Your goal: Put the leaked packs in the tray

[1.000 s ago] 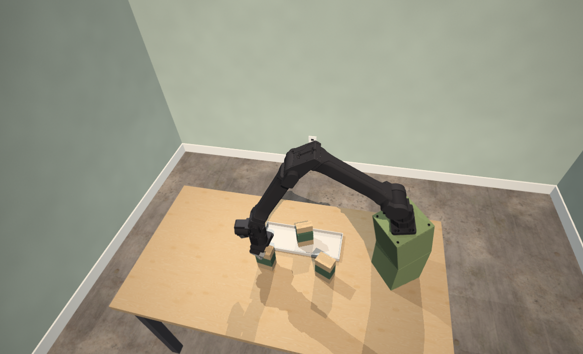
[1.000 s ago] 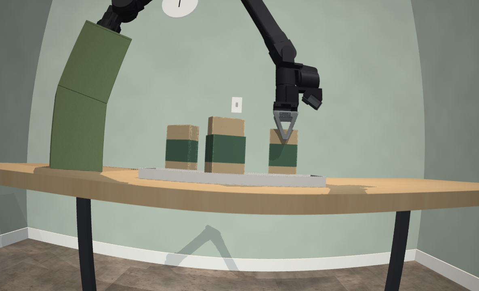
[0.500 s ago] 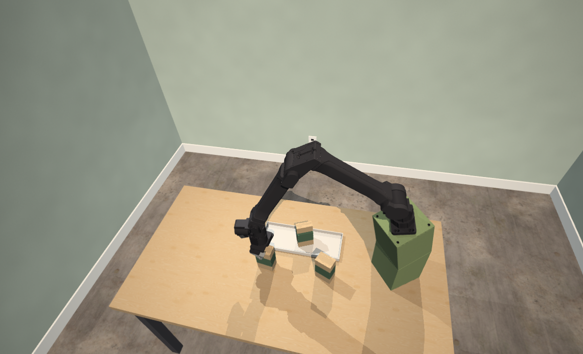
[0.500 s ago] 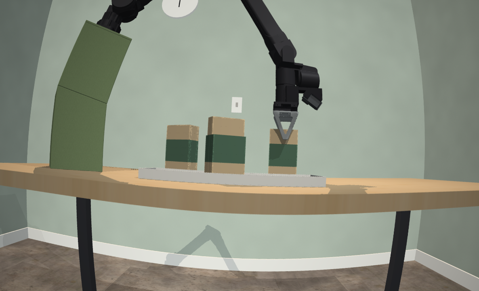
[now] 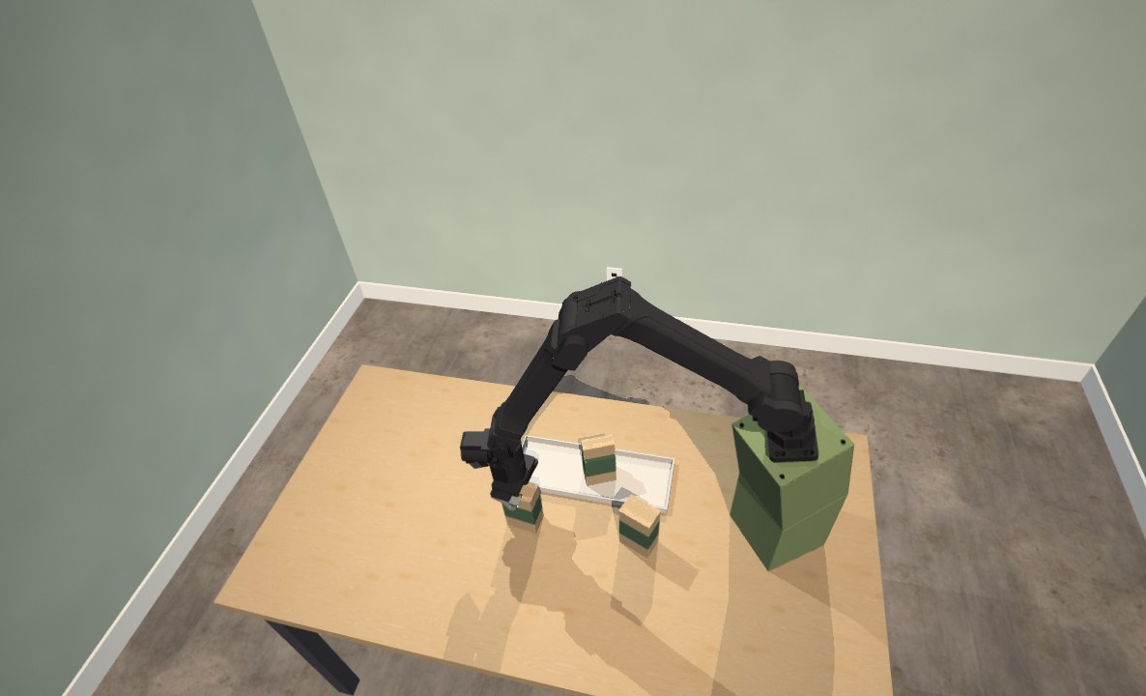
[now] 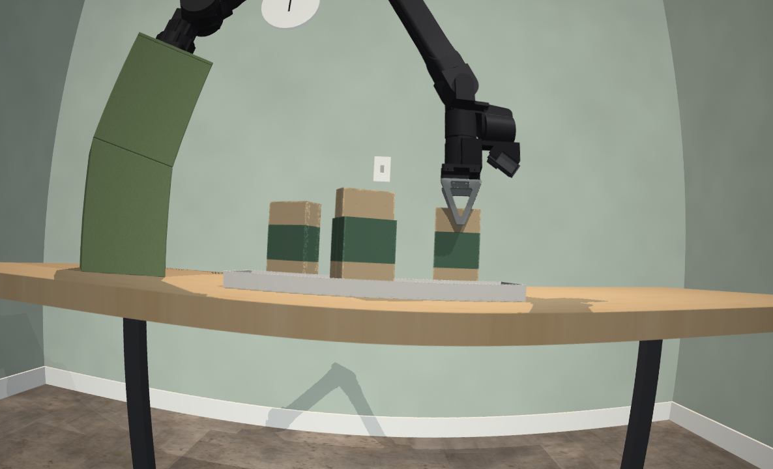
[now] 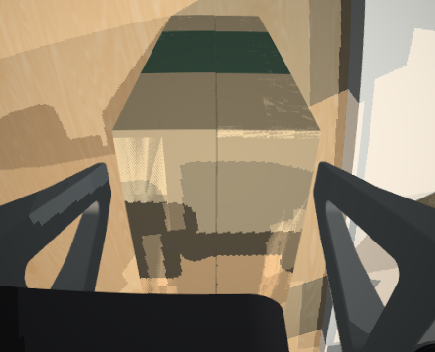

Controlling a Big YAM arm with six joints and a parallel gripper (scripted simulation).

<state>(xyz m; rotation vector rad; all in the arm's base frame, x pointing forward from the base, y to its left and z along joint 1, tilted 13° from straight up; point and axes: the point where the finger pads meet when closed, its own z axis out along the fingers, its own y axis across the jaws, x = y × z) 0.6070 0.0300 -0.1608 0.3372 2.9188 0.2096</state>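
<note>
You have the gripper (image 6: 460, 220) spread wide with nothing in it, straddling the top of the end pack (image 6: 457, 245), the one farthest from the green pedestal (image 6: 138, 174). That stance makes sense as a squeeze test: from the wrist view, one finger (image 7: 80, 229) sits off one big flat side and the other off the opposite side, so closing would press exactly the faces that give a leak away. Neither finger seems to touch the pack; a thin gap shows on both sides.

The pack stands upright on the table (image 5: 369, 519), just beside the long side of the tray (image 5: 659, 488) but outside it. The fingertips reach down over its tan top band and stop about at the upper edge of the green band, so the grip would land high on the body.

A second pack (image 5: 597, 456) stands upright inside the tray, away from the rim, which suggests it has been judged soft. The third pack (image 5: 639, 524) stands on the table just outside the tray's long side, well apart from the gripper.

If you close now, go gently: a high pinch on a standing pack could tip it.
</note>
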